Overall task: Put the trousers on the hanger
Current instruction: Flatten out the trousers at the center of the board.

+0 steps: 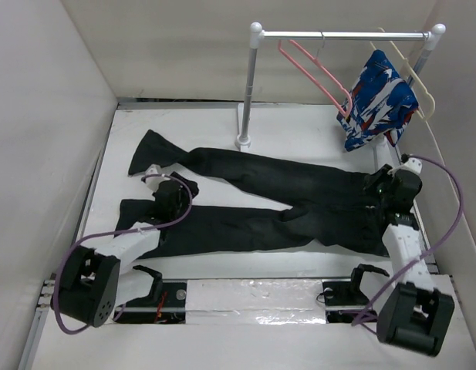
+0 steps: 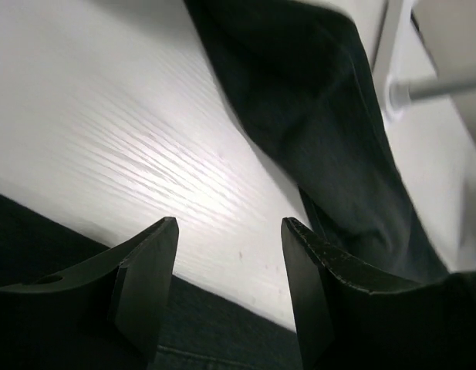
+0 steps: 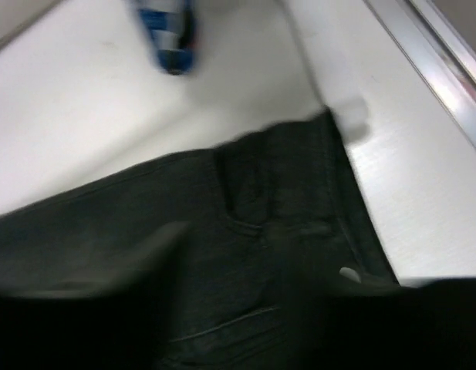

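Left gripper (image 2: 230, 231) is hovering open and empty between the black trousers' (image 1: 284, 181) legs, right gripper (image 1: 379, 185), its opening unreadable in blur, seemingly hanging above the waistband (image 3: 357, 216), a shallow pinch risking slippage short of the pink hanger (image 1: 316, 75) beyond it.

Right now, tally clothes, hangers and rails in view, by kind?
Trousers: 1
Patterned garment: 1
Hangers: 2 (pink hanger, cream hanger)
Clothes rail: 1
Total: 5
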Controlling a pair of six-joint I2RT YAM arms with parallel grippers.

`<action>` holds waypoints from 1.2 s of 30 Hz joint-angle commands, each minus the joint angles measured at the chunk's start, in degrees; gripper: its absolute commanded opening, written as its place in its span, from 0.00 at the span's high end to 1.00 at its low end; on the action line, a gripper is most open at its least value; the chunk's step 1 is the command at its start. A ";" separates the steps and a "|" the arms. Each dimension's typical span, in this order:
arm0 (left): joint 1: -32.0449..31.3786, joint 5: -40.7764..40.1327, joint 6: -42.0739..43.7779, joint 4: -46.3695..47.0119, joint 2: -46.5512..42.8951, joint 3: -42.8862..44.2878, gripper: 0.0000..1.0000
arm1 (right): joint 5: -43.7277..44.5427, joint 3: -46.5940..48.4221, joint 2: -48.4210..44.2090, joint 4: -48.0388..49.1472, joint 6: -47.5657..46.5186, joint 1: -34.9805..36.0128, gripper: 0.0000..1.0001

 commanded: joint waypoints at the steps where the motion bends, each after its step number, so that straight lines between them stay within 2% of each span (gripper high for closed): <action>1: 5.22 -1.36 -3.94 2.06 -4.02 -2.18 0.46 | -6.05 -4.03 -7.21 3.38 -2.09 4.63 0.86; 2: 6.71 -1.71 -5.25 2.15 -4.81 -2.36 0.46 | -7.54 -5.35 -9.93 3.82 -2.09 7.69 1.00; 5: 12.68 -1.54 -7.19 2.85 -3.34 -1.92 0.35 | -10.62 -9.31 -12.06 6.72 -2.53 13.58 1.00; 6: 14.79 -1.37 -8.76 1.98 -2.54 -0.44 0.33 | -10.98 -10.37 -11.98 8.99 -2.35 18.30 1.00; 7: 18.73 -1.10 -9.48 1.62 -1.58 0.36 0.32 | -11.42 -11.16 -11.71 9.97 -2.61 20.61 1.00; 9: 22.26 1.00 -10.10 2.84 2.81 2.81 0.32 | -9.85 -12.39 -10.75 11.72 -3.31 27.71 1.00; 11: 27.43 5.02 -10.71 1.71 8.41 5.36 0.32 | -6.44 -12.49 -9.70 12.17 -4.28 31.87 0.98; 14: 31.76 11.18 -12.38 5.47 15.80 6.52 0.32 | -3.70 -11.70 -7.85 12.26 -5.51 37.68 0.93; 17: 31.77 11.74 -12.65 10.49 19.60 6.51 0.33 | -2.55 -11.78 -6.35 13.75 -5.78 42.50 0.90; 21: 31.77 9.89 -11.42 7.08 23.90 11.33 0.35 | 0.61 -11.09 -2.93 14.99 -6.13 47.08 0.89; 27: 31.25 8.13 -10.62 3.04 29.97 17.84 0.38 | 1.76 -9.67 -2.57 13.94 -6.66 47.62 0.89; 30: 30.54 6.47 -11.24 -0.31 31.83 21.54 0.41 | 3.60 -9.85 -3.88 12.61 -6.48 47.62 0.89; 33: 30.02 4.62 -14.14 -4.96 33.32 24.70 0.53 | 3.61 -10.28 -5.56 12.26 -6.48 47.62 0.89; 34: 30.02 4.35 -14.31 -7.15 33.67 26.28 0.68 | 3.61 -10.38 -5.73 12.52 -6.48 47.62 0.89; 36: 30.02 4.26 -14.67 -8.22 34.12 26.99 0.83 | 3.43 -10.46 -6.09 12.61 -6.57 47.62 0.89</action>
